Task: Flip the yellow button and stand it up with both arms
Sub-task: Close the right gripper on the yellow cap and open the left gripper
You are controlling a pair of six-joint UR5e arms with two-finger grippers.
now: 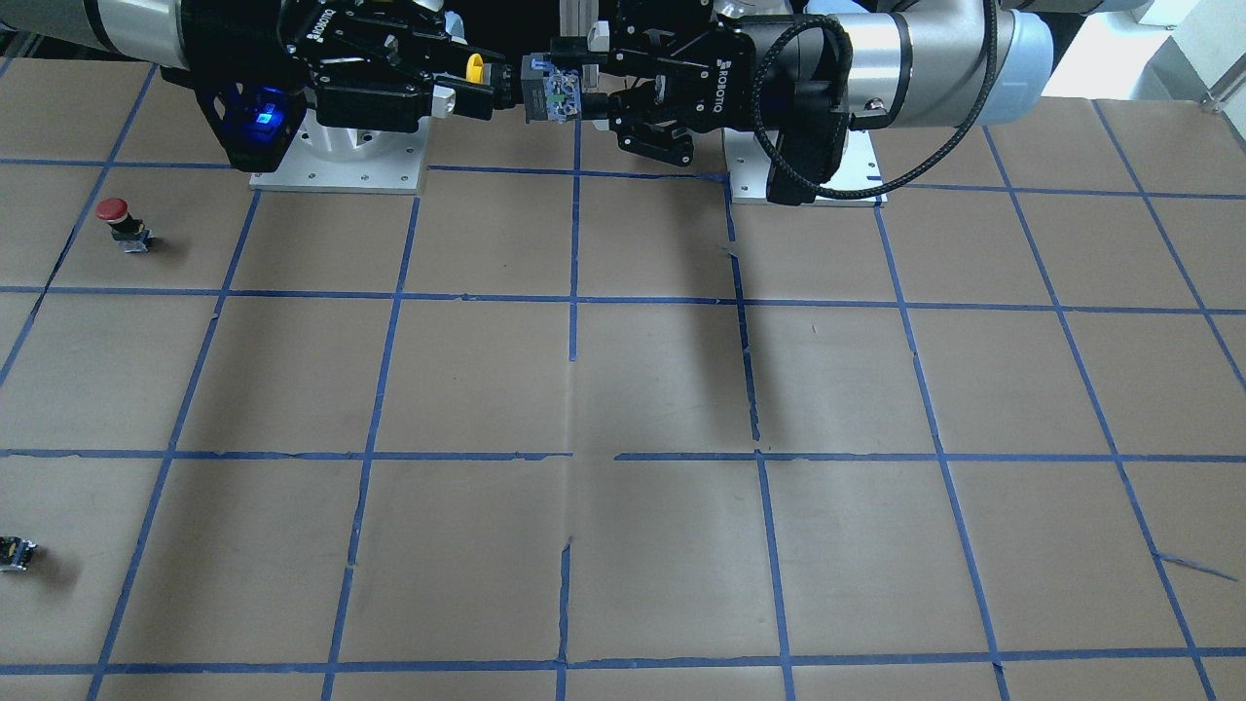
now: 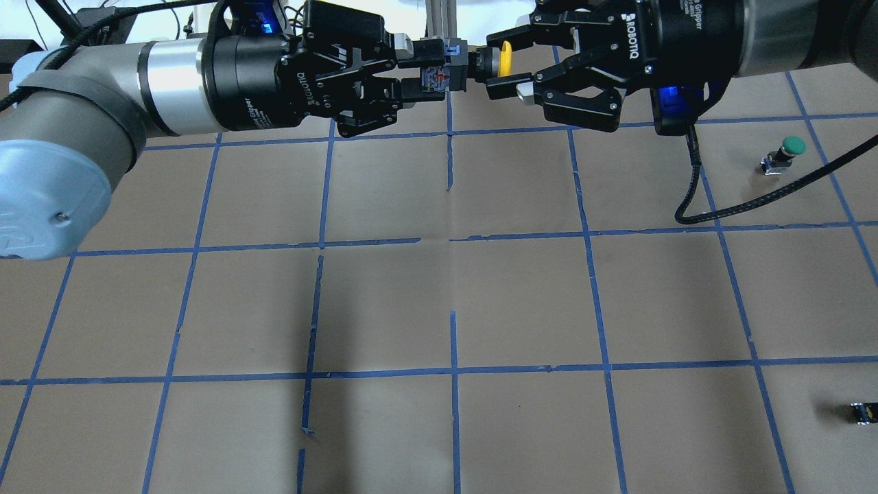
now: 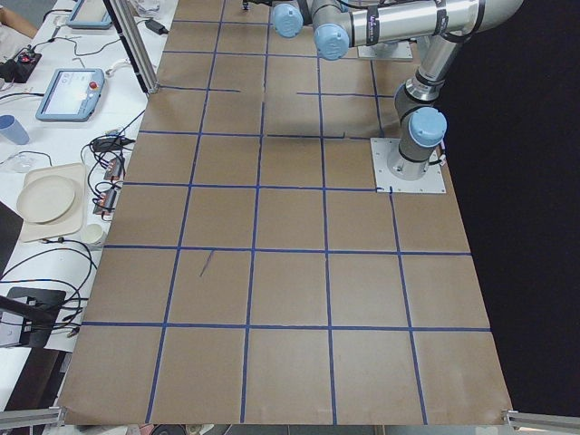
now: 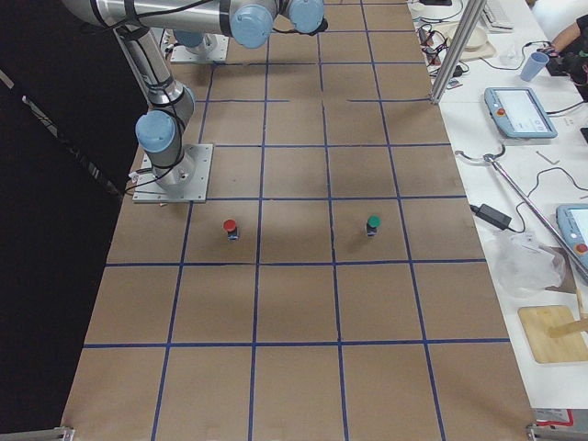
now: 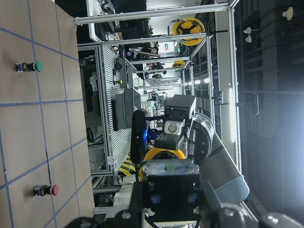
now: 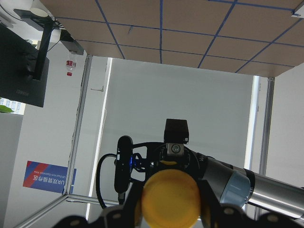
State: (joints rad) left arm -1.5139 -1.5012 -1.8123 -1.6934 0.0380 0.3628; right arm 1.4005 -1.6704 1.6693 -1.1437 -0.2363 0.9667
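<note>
The yellow button [image 2: 505, 58] is held level in mid-air between my two grippers, over the far edge of the table by the arm bases. My left gripper [image 2: 439, 68] is shut on its black-and-grey block body [image 1: 550, 92], which shows low in the left wrist view [image 5: 171, 185]. My right gripper [image 2: 490, 65] is closed on the black collar next to the yellow cap [image 1: 474, 68], and the cap sits between its fingers in the right wrist view [image 6: 171, 199]. The cap points toward the right arm. The button touches nothing else.
A red-capped button [image 1: 117, 219] stands on the table on my right side. A green-capped button [image 2: 785, 152] stands further out on the right. The right arm's cable [image 2: 693, 199] hangs in a loop above the table.
</note>
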